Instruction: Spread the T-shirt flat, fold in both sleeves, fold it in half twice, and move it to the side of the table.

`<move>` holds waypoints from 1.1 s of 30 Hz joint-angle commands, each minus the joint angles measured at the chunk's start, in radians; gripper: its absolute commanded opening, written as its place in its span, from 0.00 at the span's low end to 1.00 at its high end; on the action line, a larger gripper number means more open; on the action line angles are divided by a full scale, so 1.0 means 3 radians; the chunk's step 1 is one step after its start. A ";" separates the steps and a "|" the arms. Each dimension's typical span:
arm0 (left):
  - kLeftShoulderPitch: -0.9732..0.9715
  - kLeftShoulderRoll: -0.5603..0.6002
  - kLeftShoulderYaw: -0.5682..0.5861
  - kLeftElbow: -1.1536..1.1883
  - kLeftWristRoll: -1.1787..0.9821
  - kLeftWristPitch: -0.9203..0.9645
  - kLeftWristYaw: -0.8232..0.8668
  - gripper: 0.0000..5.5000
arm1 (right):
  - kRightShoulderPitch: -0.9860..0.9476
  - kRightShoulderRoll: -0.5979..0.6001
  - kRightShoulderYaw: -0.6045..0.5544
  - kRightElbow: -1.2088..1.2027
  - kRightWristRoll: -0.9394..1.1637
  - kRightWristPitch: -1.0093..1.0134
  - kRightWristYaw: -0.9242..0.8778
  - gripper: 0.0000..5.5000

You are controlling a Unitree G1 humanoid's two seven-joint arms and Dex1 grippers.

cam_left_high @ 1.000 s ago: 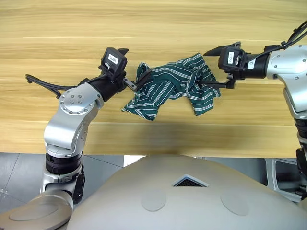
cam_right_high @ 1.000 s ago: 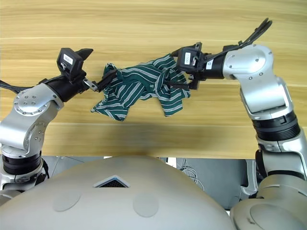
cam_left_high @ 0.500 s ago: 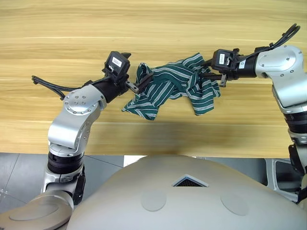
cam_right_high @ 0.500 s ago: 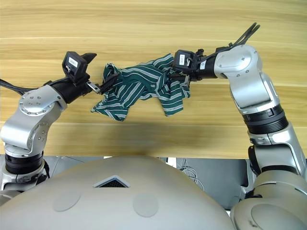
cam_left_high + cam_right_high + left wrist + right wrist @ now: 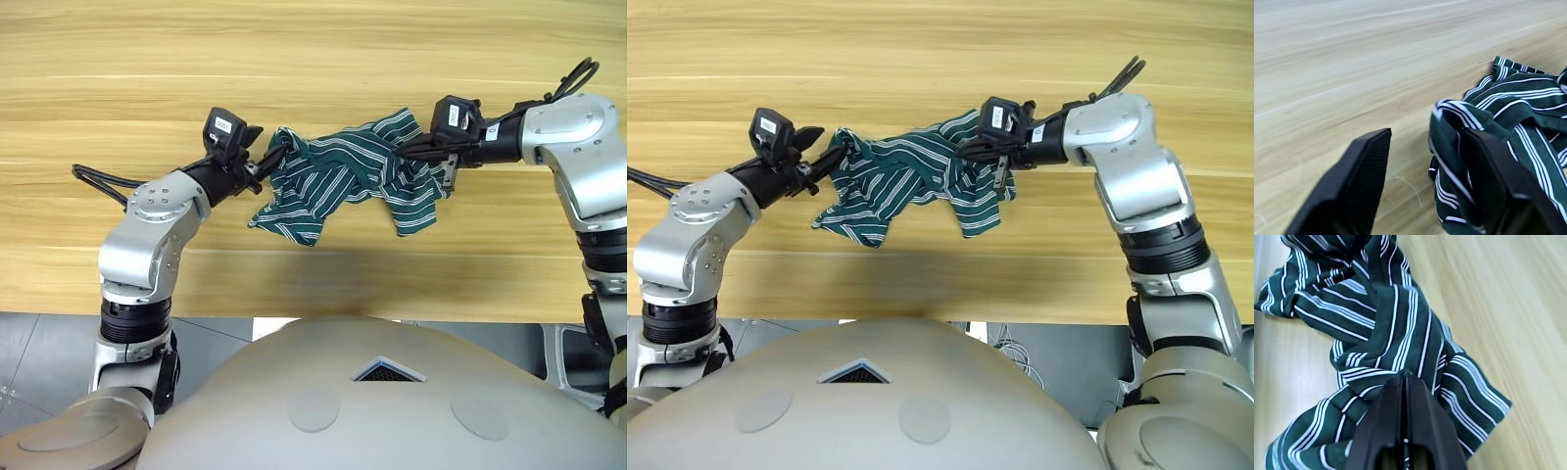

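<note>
The wooden table (image 5: pixel 313 59) filled the upper two thirds of the head view, and its near edge (image 5: pixel 196 311) ran straight across below the middle of the frame. The T-shirt (image 5: pixel 338 176), dark green with white stripes, lay crumpled in a bunch at the centre. Its lowest corner hung toward the near edge but stopped well short of it. Bare wood lay open across the whole top of the frame and out to the left and right borders, with a narrower strip in front of the shirt.

The left arm rose from the lower left, bent at the elbow, with its forearm slanting up and right to the shirt's left end. The left gripper (image 5: pixel 274 159) sat there with its jaws apart. In the wrist view one of its fingers (image 5: pixel 1356 181) stood clear over the wood, and the cloth bunched against the other.

The right arm came in from the right border, its forearm nearly level and pointing left. The right gripper (image 5: pixel 409 152) met the shirt's upper right part, its jaws pressed together on a fold of the cloth.
</note>
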 commanded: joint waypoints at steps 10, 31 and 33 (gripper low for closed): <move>-0.0007 0.0002 0.0086 0.0159 -0.0177 -0.0024 -0.0148 0.08 | -0.0137 0.0052 -0.0114 -0.0252 0.0091 0.0054 -0.0114 0.00; -0.1485 -0.0019 0.0656 0.0781 -0.0574 -0.0857 -0.0534 0.01 | -0.1172 0.0008 -0.1190 0.0757 0.0861 -0.0493 0.0158 0.00; -0.1320 -0.0043 0.0491 0.0459 -0.0657 -0.0814 -0.0610 0.01 | -0.1097 0.0027 -0.1216 0.0640 0.0986 -0.0471 0.0213 0.00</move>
